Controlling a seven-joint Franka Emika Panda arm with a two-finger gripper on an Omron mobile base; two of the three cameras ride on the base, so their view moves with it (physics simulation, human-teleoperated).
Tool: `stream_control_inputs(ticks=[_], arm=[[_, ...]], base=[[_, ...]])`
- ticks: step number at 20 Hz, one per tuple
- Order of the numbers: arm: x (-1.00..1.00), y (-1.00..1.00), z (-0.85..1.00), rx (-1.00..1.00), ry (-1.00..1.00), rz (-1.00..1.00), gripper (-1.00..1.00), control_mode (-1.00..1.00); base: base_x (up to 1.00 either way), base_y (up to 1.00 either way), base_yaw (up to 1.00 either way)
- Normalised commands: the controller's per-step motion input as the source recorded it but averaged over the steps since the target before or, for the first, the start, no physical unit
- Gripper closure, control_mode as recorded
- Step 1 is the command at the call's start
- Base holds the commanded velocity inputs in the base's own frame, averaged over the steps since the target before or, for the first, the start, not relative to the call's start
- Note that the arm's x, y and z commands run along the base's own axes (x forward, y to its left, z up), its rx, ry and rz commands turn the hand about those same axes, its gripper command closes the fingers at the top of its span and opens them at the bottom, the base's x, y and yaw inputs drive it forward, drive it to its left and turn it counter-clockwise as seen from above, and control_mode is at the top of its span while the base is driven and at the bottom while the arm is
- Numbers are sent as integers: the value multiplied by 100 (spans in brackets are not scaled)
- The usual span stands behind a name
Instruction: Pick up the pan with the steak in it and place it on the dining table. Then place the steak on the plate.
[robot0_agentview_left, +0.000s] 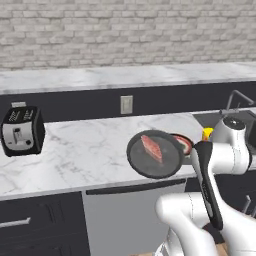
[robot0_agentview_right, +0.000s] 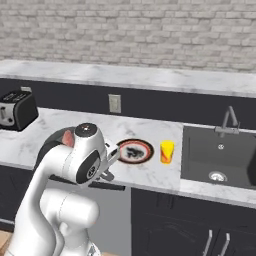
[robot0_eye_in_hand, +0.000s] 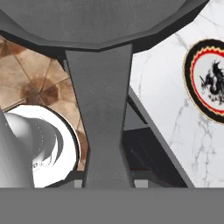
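The dark grey pan (robot0_agentview_left: 161, 168) hangs just over the front edge of the white marble dining table (robot0_agentview_left: 85, 150), with the pinkish steak (robot0_agentview_left: 151, 147) lying in it. My gripper (robot0_agentview_left: 193, 152) is shut on the pan's straight handle (robot0_eye_in_hand: 103, 109), which runs down the middle of the hand view. The red-rimmed plate (robot0_agentview_right: 134, 151) rests on the marble just right of the pan; in the left base view the pan covers most of the plate (robot0_agentview_left: 184, 142). In the right base view my arm hides most of the pan (robot0_agentview_right: 50, 142); a corner of the steak (robot0_agentview_right: 68, 139) peeks out.
A toaster (robot0_agentview_left: 21, 131) stands at the counter's left. A yellow cup (robot0_agentview_right: 167, 151) sits between the plate and the dark sink (robot0_agentview_right: 220, 155) with its faucet (robot0_agentview_right: 229, 120). Dark cabinets run below the counter, and brown floor tiles (robot0_eye_in_hand: 35, 83) show under the pan.
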Motion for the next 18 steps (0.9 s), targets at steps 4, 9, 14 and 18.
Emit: stream_control_inputs(ticks=[4,9,14,18], arm=[[45,16,-8,0,0,-4,100,-100],[66,24,-15,0,0,-5,100,-100],[53,19,-15,0,0,-3,100,-100],[25,10,-8,0,0,0,100,-100]], base=[[15,6,-1],[0,0,0],[0,0,0],[0,0,0]])
